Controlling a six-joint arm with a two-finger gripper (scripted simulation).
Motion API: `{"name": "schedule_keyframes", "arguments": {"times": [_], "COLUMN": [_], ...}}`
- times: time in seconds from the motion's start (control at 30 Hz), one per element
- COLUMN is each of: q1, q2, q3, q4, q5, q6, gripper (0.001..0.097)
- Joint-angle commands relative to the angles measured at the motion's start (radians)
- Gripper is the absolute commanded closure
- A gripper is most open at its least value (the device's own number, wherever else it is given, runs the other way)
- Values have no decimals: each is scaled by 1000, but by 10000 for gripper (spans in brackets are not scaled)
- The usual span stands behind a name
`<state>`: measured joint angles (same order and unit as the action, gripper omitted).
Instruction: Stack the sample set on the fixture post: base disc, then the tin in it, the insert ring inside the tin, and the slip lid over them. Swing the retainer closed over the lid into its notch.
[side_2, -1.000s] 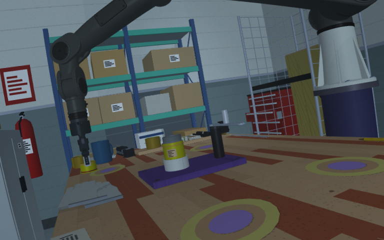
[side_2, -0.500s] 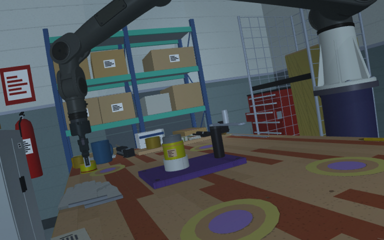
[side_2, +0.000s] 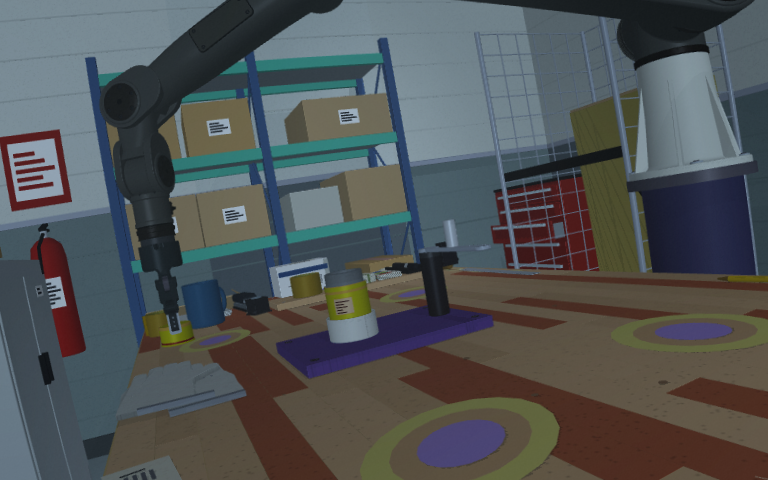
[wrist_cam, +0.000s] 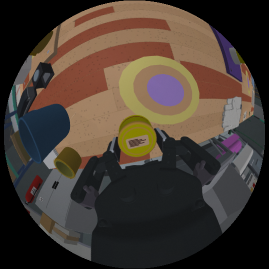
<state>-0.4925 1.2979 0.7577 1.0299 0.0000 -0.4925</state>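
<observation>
The yellow tin (side_2: pixel 346 301) stands in the white base disc (side_2: pixel 352 327) on the purple fixture plate (side_2: pixel 385 338), with a grey part on top of it. Far off at the bench's left end, a low yellow slip lid (wrist_cam: pixel 136 137) with a paper label is gripped by my gripper (wrist_cam: pixel 136 144) while resting on the bench (side_2: pixel 176 334). The black post (side_2: pixel 435 283) stands at the plate's far end, and the grey retainer arm (side_2: pixel 453 248) sticks out sideways from its top.
A dark blue cup (wrist_cam: pixel 44 130) stands near the lid, and an open yellow ring (wrist_cam: pixel 67 162) lies just beside it. A yellow and purple target mark (wrist_cam: pixel 160 90) lies on the bench ahead. A grey folded cloth (side_2: pixel 178 388) lies near the bench edge.
</observation>
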Motion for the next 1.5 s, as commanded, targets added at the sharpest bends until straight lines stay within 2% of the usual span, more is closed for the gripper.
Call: {"name": "schedule_keyframes", "arguments": {"times": [0.0,0.23,0.67,0.97,1.47], "q1": [0,0,0,0,0], "q2": [0,0,-28,-81,-136], "q3": [0,0,7,38,147], "q4": [0,0,32,114,282], "q5": [0,0,0,0,0], "q6": [0,0,0,0,0], "gripper": [766,901,901,901,901]}}
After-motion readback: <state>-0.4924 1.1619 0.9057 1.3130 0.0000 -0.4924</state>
